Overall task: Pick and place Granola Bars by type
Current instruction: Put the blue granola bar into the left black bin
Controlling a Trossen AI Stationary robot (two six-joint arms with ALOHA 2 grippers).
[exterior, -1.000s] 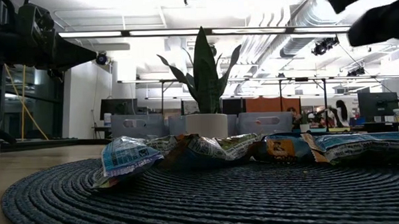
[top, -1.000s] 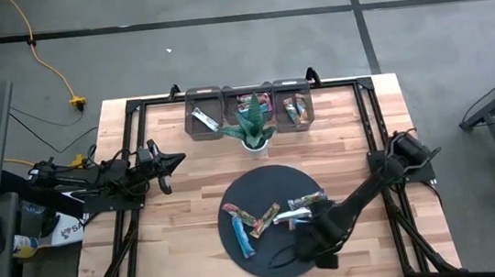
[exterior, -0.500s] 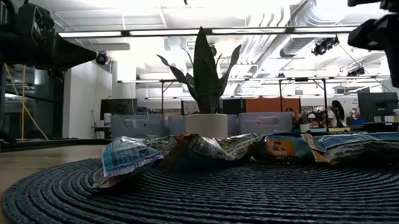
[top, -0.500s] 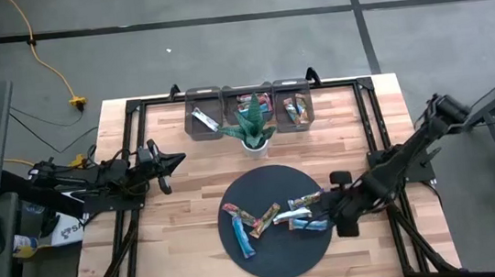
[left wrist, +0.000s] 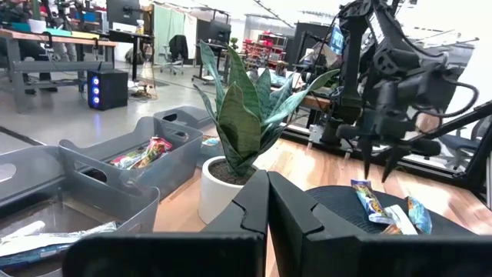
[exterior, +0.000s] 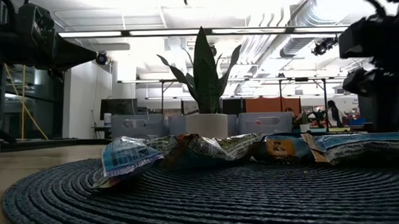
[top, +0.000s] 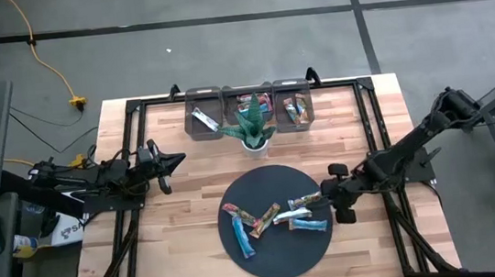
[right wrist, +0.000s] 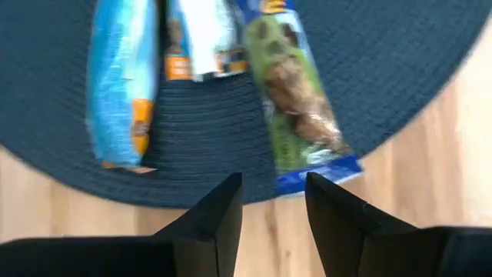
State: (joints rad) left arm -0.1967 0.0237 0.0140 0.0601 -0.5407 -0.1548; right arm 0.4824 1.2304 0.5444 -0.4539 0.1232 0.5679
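Note:
Several granola bars lie flat on the dark round mat: a blue one, a brown-orange one, a white one, a green one and another blue one. My right gripper hovers open at the mat's right edge, pointing steeply down. In the right wrist view its fingers stand just short of the green bar's end, with nothing between them. My left gripper waits shut and level at the table's left, fingers together.
Three grey bins with bars in them stand along the far edge. A potted plant stands in front of the middle bin, just beyond the mat. Bare wood lies left and right of the mat.
My right gripper has drawn back from above the mat's near right part toward the table's right and far side. It has sunk a little and now hangs at the mat's right edge. Its fingers have stayed apart. The bars have not moved.

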